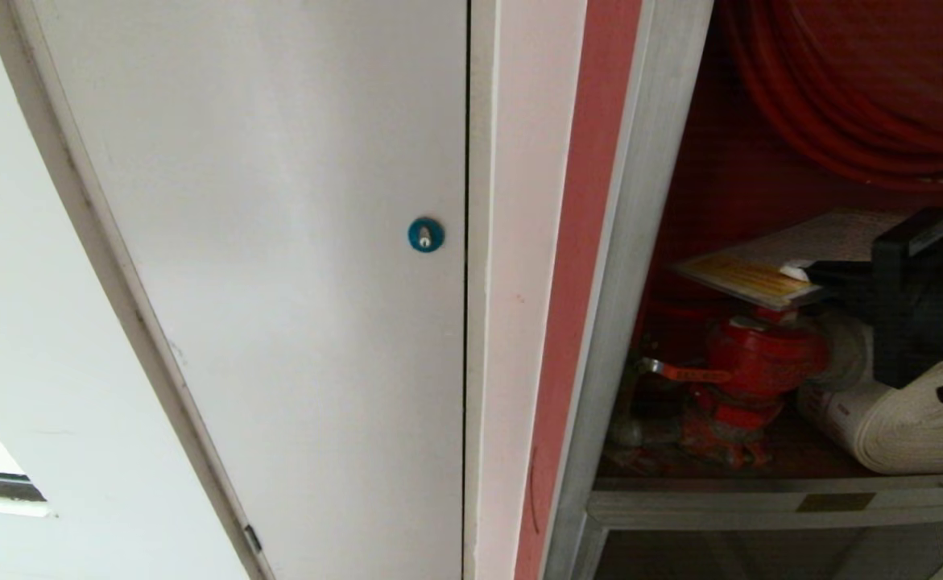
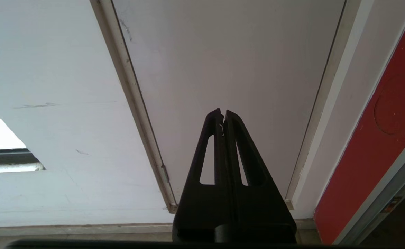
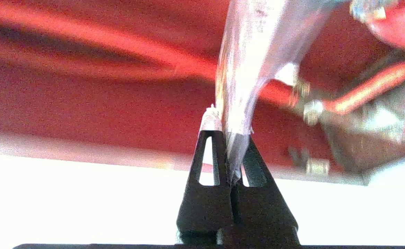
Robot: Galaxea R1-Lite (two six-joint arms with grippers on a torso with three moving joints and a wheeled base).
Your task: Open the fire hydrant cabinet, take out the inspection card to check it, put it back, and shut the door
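While the white panel (image 1: 262, 282) with its blue round lock (image 1: 425, 234) fills the left of the head view, the cabinet (image 1: 648, 242) stands open on the right — silver frame, red inside. Its door is not in view. A coil of red hose (image 1: 866, 97) hangs in the upper part of the cabinet. Below it, on the cabinet floor, a rolled whitish hose (image 1: 906, 427) lies just beside a red valve (image 1: 753, 362).

The right gripper (image 1: 801, 274) reaches into the cabinet from the right, above the valve, and is clamped on the card (image 1: 761, 278). The card is held roughly level over the valve, its yellow-orange band toward the cabinet's left frame. In the right wrist view the card's edge (image 3: 237, 103) sits pinched between the 2 fingers (image 3: 209, 152).

The left gripper (image 2: 223, 114) hangs idle before the white panel, its fingers together on nothing.
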